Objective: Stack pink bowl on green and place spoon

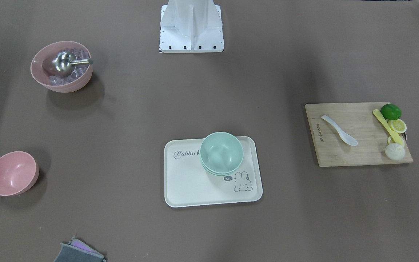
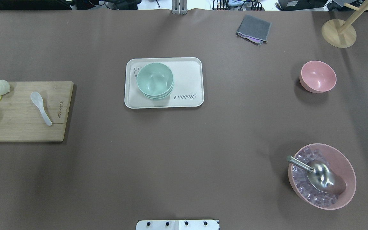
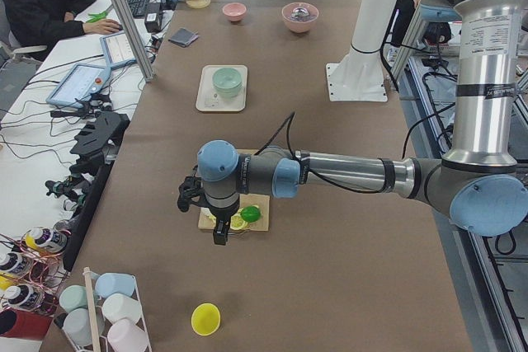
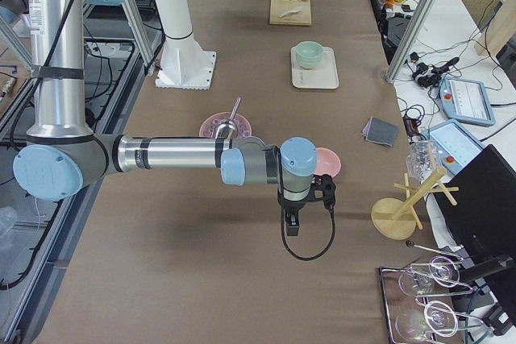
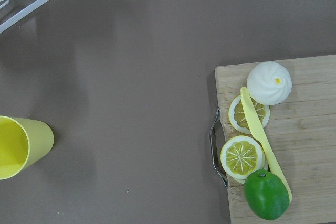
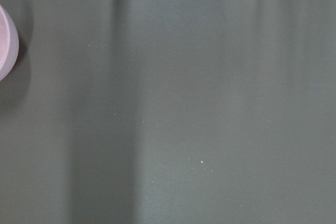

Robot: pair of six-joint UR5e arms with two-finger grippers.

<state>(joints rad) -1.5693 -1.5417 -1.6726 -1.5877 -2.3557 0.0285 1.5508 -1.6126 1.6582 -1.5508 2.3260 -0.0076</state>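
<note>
The pink bowl (image 2: 318,76) stands upright and alone on the table's far right; it also shows in the front view (image 1: 12,174). The green bowls (image 2: 155,80) are nested on a cream tray (image 2: 190,70) at mid table. The white spoon (image 2: 41,107) lies on a wooden cutting board (image 2: 21,127) at the left. My left gripper (image 3: 220,237) shows only in the left side view, above the board's fruit end; I cannot tell whether it is open or shut. My right gripper (image 4: 291,227) shows only in the right side view, beside the pink bowl (image 4: 328,163); I cannot tell its state either.
A large ribbed pink bowl (image 2: 321,175) with ice cubes and a metal scoop stands near right. A lime (image 5: 266,194), lemon slices, a white bun and a yellow utensil lie on the board. A grey cloth (image 2: 253,29), a wooden stand (image 2: 339,32) and a yellow cup (image 5: 21,145) sit at the edges.
</note>
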